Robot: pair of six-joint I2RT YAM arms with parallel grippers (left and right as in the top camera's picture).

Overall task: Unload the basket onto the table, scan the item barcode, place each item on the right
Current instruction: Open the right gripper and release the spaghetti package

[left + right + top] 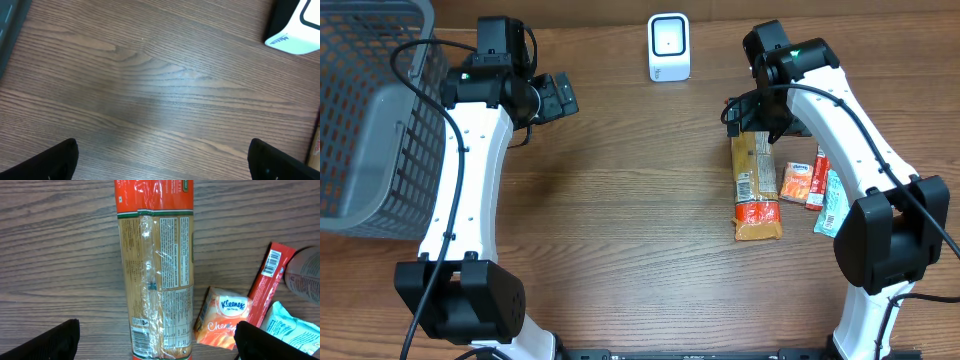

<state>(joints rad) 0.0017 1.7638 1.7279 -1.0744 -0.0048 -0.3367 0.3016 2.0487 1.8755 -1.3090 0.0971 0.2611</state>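
Note:
A long spaghetti pack [757,190] in clear and orange wrap lies on the table at the right. In the right wrist view the spaghetti pack [157,270] shows its printed back, with a barcode [141,335] near the bottom edge. My right gripper [157,345] is open above that end, its fingers wide on either side and holding nothing. A white scanner [669,47] stands at the table's far middle. My left gripper [560,97] is open over bare wood to the left of the scanner [295,35], with nothing between its fingers [55,160].
Right of the spaghetti lie an orange Kleenex pack [797,182], a red bar [817,178] and a light blue packet [832,205]. A grey plastic basket [370,120] fills the far left corner.

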